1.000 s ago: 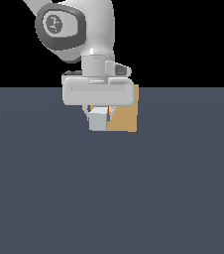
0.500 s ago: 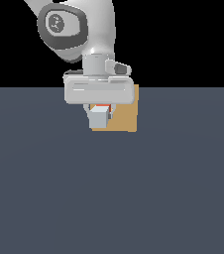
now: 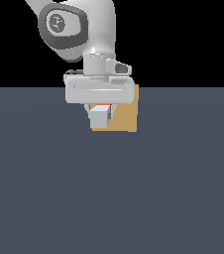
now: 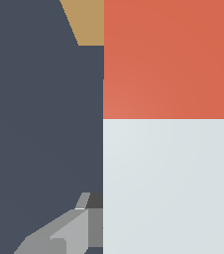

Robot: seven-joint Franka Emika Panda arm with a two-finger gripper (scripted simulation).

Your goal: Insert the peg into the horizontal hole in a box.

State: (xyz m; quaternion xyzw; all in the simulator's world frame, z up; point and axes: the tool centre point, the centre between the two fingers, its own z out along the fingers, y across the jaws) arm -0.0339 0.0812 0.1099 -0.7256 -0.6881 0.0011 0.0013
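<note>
- Grey-white end of the peg [image 3: 99, 117] sits clamped between my gripper [image 3: 100, 110] jaws, orange end fwd.
- Tan box [image 3: 126, 115] just beyond jaws; hole hidden, so I can't confirm entry. Insertion looks unfinished.

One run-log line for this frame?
phase: aligning | gripper: shut on peg | peg: orange end toward box | hole: hidden | inserted: cannot tell
</note>
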